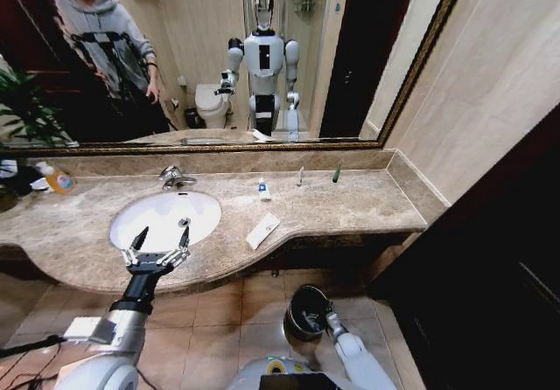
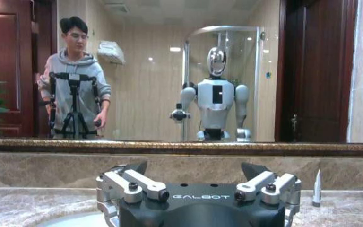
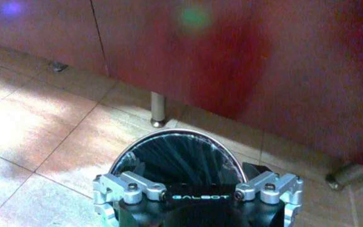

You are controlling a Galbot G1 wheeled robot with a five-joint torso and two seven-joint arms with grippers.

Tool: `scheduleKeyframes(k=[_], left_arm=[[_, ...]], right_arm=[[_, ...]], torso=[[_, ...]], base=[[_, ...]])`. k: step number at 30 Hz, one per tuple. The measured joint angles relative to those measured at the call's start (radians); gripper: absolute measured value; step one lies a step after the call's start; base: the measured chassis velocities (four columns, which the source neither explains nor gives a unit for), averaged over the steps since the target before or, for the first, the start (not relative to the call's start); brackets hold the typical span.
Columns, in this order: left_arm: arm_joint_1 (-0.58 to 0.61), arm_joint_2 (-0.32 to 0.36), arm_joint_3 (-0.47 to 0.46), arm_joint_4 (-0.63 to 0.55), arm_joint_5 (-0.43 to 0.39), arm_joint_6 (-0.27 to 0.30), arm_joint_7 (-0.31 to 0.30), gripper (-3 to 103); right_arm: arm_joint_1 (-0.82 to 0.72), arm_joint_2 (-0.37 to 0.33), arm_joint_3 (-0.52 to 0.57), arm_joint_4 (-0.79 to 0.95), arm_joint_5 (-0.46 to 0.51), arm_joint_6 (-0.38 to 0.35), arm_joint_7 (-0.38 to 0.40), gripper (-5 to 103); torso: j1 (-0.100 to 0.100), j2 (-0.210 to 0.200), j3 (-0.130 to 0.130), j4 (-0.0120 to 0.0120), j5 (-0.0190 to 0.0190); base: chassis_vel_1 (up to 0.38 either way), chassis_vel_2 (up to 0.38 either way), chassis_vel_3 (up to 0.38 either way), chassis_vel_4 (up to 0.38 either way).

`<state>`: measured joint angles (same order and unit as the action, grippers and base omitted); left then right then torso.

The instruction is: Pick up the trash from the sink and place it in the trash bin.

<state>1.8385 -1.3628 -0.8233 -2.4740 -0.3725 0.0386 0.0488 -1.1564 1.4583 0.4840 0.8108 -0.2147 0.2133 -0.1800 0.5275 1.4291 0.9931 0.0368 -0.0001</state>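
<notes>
While your left gripper (image 1: 161, 235) hovers with fingers spread and holding nothing at the near rim of the sink (image 1: 131, 213), you have four pieces of trash on the counter (image 1: 350, 205), all to its right and none in the basin: one flat white packet (image 1: 262, 230) nearest the gripper, just beside the basin; one small white-blue tube (image 1: 263, 189) behind it; one grey stick (image 1: 300, 177) and one green-capped bottle (image 1: 336, 173) upright by the back wall, well apart from the gripper. One trash bin (image 1: 306, 311) sits on the floor tiles; your right gripper (image 3: 197, 189) rests at its rim, and it is open and grips nothing.
</notes>
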Motion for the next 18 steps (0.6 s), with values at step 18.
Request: scheduleKeyframes(k=[18], left_arm=[[0.0, 0.0, 0.0, 0.0, 0.0, 0.0, 0.0, 100]], right_arm=[[-0.323, 0.029, 0.103, 0.637, 0.374, 0.032, 0.17, 100]], torso=[[0.0, 0.0, 0.0, 0.0001, 0.0003]], base=[[0.0, 0.0, 0.0, 0.0]])
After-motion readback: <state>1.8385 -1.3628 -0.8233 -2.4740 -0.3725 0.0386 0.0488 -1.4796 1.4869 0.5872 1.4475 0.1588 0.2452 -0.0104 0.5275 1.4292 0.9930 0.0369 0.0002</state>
